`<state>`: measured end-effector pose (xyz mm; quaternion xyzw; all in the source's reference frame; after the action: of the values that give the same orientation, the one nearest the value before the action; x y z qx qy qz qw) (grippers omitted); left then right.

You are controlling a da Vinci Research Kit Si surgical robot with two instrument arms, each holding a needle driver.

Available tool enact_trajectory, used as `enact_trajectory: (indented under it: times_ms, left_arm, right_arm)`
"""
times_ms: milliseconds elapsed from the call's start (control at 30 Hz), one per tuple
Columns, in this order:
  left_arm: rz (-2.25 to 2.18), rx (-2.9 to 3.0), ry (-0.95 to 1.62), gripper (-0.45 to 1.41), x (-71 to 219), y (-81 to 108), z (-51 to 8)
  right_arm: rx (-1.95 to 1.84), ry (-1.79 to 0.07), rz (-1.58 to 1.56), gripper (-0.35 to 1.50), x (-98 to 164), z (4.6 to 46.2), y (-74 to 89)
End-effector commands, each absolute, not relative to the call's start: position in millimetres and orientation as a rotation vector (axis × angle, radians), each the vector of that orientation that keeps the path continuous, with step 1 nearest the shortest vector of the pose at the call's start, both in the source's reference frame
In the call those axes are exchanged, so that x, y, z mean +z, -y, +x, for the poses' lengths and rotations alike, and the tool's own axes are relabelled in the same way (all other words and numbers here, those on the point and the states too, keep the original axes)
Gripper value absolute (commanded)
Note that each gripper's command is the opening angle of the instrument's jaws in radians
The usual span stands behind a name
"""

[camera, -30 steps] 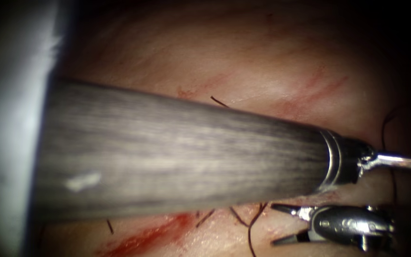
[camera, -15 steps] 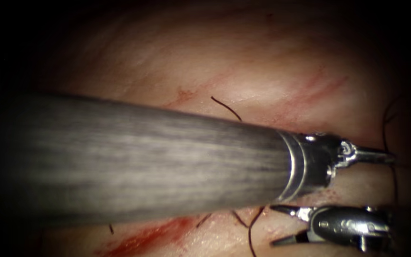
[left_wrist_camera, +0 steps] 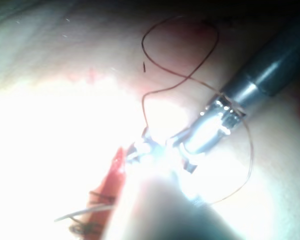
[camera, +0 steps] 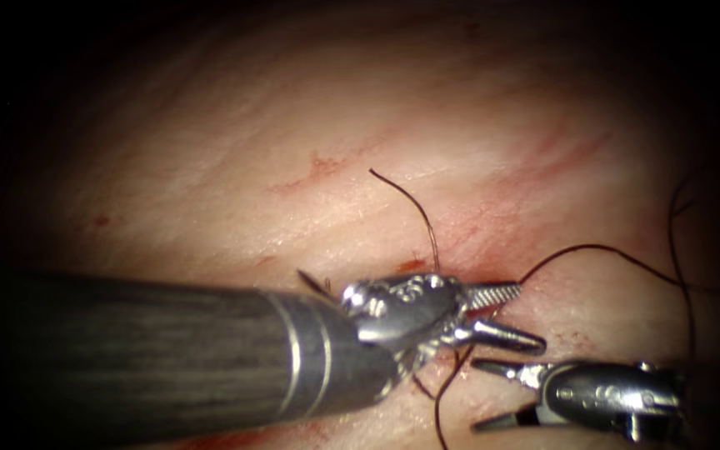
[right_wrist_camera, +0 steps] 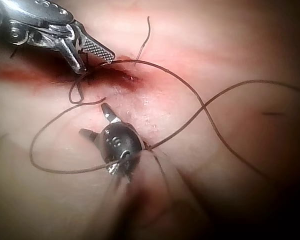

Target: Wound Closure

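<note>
My left tool's jaws (camera: 506, 317) stand open over the red cut (camera: 427, 265) in the tissue (camera: 293, 125); the dark thread (camera: 593, 248) runs in between them. They show again (right_wrist_camera: 90, 56) with the thread (right_wrist_camera: 155, 70) at their tips. My right tool (camera: 477, 393) is just below, jaws open toward the left and holding nothing. A loop of thread (right_wrist_camera: 45, 162) lies around it (right_wrist_camera: 94, 122). A thin pale curved sliver (left_wrist_camera: 85, 212), probably the needle, lies free by the cut (left_wrist_camera: 115, 170). Neither tool holds it.
A cut thread end (camera: 393, 187) curls up from the tissue above the left tool. More thread (camera: 439, 412) trails down between the tools, and another strand (camera: 683, 250) hangs at the far right. Red fluid (right_wrist_camera: 20, 75) streaks the cut.
My left tool has drawn back to the left from the far right, and its jaws, shut before, now stand open at the cut. The right tool has not moved.
</note>
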<state>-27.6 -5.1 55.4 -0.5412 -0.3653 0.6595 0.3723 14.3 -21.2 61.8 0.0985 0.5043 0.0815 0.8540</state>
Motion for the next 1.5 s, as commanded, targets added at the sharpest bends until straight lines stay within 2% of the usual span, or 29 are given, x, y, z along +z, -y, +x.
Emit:
enact_trajectory:
  times_ms: [33, 267, 800, 1200, 1500]
  left_arm:
    - [-1.382, 1.715, 0.932, 1.01, 56, 5.9, -27.7]
    - [-1.372, 1.882, 0.830, 1.15, 56, 7.7, -23.7]
    - [-1.213, 2.548, 0.516, 1.13, 60, 8.4, -18.4]
    - [-0.936, 2.928, 0.272, 0.91, 62, 6.3, -17.3]
    - [-0.853, 3.087, 0.202, 0.56, 65, 7.9, -19.4]
  right_arm:
    - [0.172, -1.064, 0.211, 1.48, 62, 15.0, 21.9]
    - [0.170, -1.062, 0.211, 1.48, 62, 15.0, 22.0]
    - [0.166, -1.064, 0.213, 1.48, 63, 15.0, 22.3]
    - [0.163, -1.067, 0.218, 1.48, 63, 15.1, 22.4]
    - [0.158, -1.067, 0.215, 1.48, 63, 15.1, 22.4]
